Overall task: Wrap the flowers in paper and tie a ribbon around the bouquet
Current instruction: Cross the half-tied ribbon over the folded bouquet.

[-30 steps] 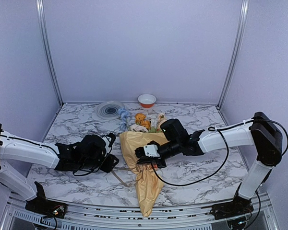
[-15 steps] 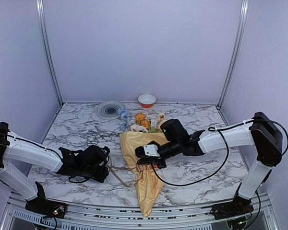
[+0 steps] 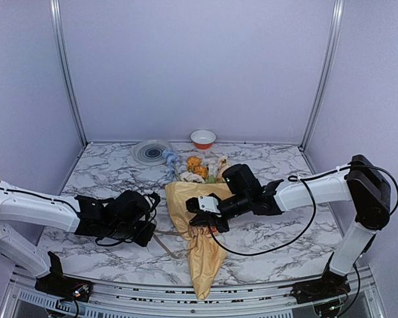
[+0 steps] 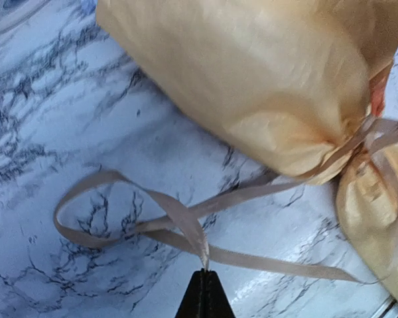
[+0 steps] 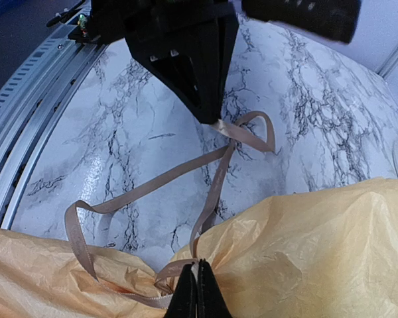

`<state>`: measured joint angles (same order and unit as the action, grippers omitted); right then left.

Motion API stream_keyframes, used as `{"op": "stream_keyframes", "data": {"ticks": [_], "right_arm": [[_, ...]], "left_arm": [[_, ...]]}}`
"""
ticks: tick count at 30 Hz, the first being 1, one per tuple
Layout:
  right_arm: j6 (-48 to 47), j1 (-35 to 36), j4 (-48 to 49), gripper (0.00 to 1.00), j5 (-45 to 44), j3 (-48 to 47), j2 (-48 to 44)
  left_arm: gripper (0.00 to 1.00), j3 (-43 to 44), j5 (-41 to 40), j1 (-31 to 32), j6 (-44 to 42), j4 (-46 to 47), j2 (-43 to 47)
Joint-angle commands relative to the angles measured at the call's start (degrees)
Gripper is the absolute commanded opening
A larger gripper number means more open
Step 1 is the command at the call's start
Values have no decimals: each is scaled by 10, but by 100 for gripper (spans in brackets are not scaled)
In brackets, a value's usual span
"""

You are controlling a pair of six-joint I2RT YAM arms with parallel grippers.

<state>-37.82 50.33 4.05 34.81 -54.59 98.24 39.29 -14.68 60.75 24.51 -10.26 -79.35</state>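
The bouquet [image 3: 200, 248] lies mid-table as a tan-yellow paper [image 4: 252, 79] cone, narrow end toward the front edge. Flowers [image 3: 196, 165] show at its far, wide end. The pale ribbon [image 4: 179, 215] circles the cone's pinched waist, and its ends loop over the marble to the left. My left gripper [image 4: 204, 273] is shut on a raised fold of one loop, left of the cone [image 3: 148, 232]. At the waist, my right gripper [image 5: 198, 270] is shut on the ribbon [image 5: 152, 185] against the paper. The right wrist view also shows the left gripper [image 5: 209, 118] pinching the ribbon.
An orange-and-white bowl [image 3: 203, 139] and a grey round plate [image 3: 152, 152] stand at the back of the marble table [image 3: 272, 238]. A metal rail [image 3: 186, 301] runs along the front edge. Black cables hang beside both arms.
My left gripper has closed on a ribbon loop, after dipping toward the table's front and coming slightly back. The right gripper and the bouquet have stayed in place.
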Motion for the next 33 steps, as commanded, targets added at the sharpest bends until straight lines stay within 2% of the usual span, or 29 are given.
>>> {"op": "stream_keyframes", "data": {"ticks": [1, 5, 8, 14, 19, 26, 33], "right_arm": [[71, -13, 32, 0, 2, -10, -10], [119, -17, 42, 0, 10, -11, -6], [139, -42, 48, 0, 27, -6, -8], [173, -54, 79, 0, 62, 12, -16], [173, -57, 93, 0, 78, 17, -15], [164, -59, 91, 0, 83, 12, -13], [161, -61, 89, 0, 92, 9, -9]], "left_arm": [[0, 133, -45, 23, -88, -69, 20], [0, 248, -6, 76, -166, -87, -8], [0, 301, 46, 113, -219, -83, -21], [0, 351, 166, 153, -305, -39, -42], [0, 386, 236, 178, -357, 51, -64], [0, 518, 232, 182, -428, 63, -159], [0, 592, 132, 176, -462, 97, -215]]}}
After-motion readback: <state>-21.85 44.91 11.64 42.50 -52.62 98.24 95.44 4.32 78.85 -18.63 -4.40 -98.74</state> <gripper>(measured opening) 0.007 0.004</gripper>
